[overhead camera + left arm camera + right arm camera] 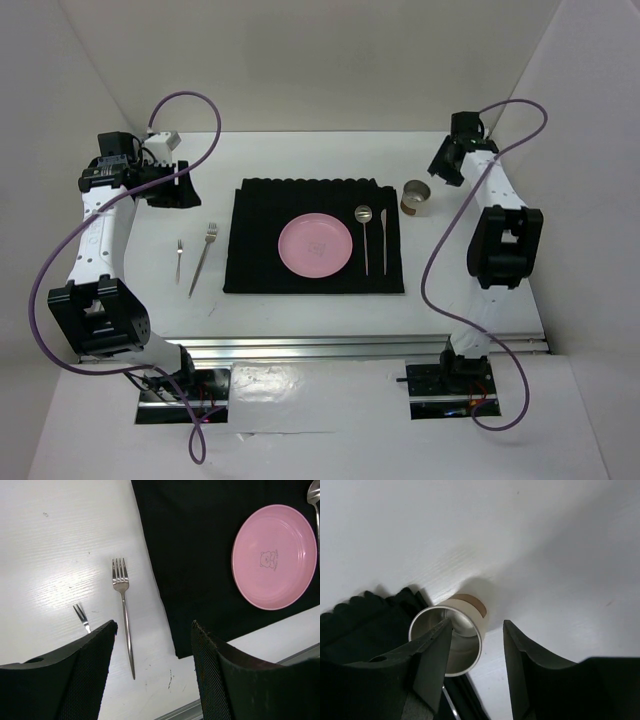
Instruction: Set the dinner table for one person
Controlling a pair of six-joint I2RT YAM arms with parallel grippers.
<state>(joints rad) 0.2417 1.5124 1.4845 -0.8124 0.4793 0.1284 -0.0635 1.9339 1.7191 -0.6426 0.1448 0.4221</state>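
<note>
The white dinner table (300, 155) holds a black ribbed placemat (260, 240) with a pink plate (315, 246) on it. A spoon (365, 235) and a knife (383, 240) lie right of the plate. A metal cup (417, 197) stands upright off the mat's far right corner. A large fork (203, 258) and a small fork (179, 258) lie left of the mat. My left gripper (180, 187) is open and empty, above the table behind the forks (124, 625). My right gripper (443, 165) is open and empty, above and just behind the cup (465, 645).
The silver rail (360, 347) runs along the table's near edge. White walls close in the back and both sides. In the left wrist view the plate (274, 556) and mat (200, 555) lie to the right, the small fork (81, 616) to the left.
</note>
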